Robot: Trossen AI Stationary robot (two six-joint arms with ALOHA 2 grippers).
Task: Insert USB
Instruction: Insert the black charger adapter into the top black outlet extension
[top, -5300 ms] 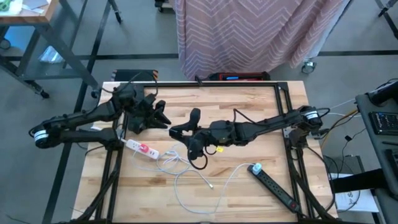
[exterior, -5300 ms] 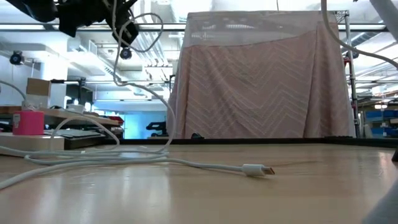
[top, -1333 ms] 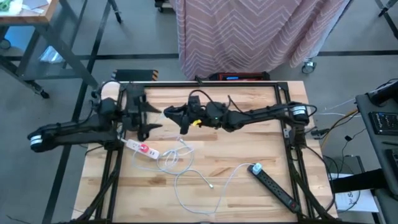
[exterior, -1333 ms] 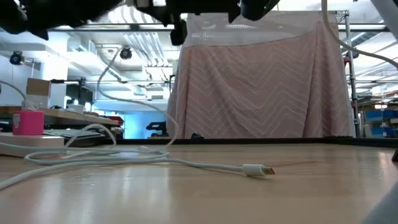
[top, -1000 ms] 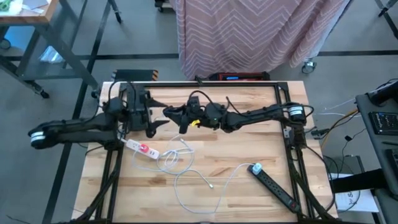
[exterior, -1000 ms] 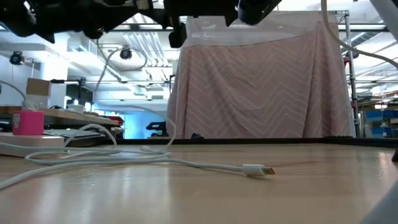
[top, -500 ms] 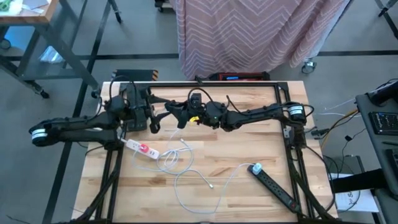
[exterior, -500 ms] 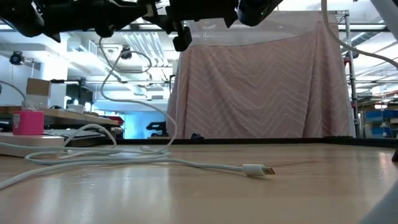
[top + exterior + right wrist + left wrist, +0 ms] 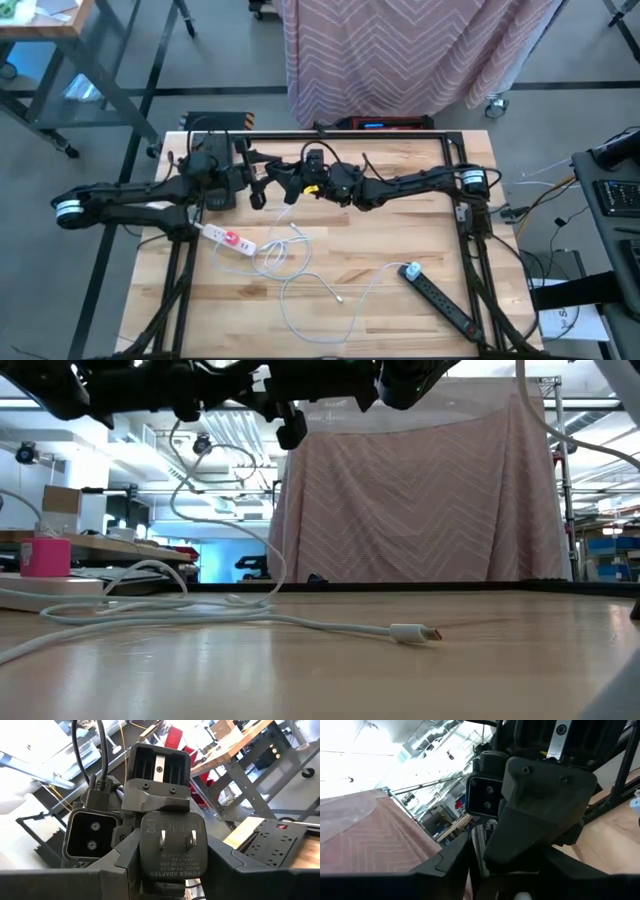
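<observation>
A black power adapter (image 9: 170, 847) is held high above the table's far middle by my right gripper (image 9: 287, 183), which is shut on it. Its two prongs face the right wrist camera. A white USB cable (image 9: 230, 510) hangs from where the grippers meet. It loops onto the table, and its free plug (image 9: 415, 632) lies on the wood. My left gripper (image 9: 258, 182) faces the right one head-on from the left. Its fingers are apart around the adapter's far end, which the adapter and gripper hide. My right gripper pinches the adapter's two narrow sides (image 9: 146, 852) between its two fingers, which lie roughly level and come from the table's right. The adapter is lifted clear of the table, its prong face turned back toward the wrist. My left gripper: I cannot tell whether its fingers touch the adapter.
A white power strip with a pink plug-in adapter lies on the left under the arms. A black power strip (image 9: 445, 300) lies at the near right. Another black strip (image 9: 280, 845) sits at the far left. Cable loops (image 9: 290, 262) cover the middle.
My left gripper has moved toward the table's right, up to my right gripper, and its fingers are now closing. My right gripper has kept the adapter almost still. The hanging cable's upper loop has swung a little.
</observation>
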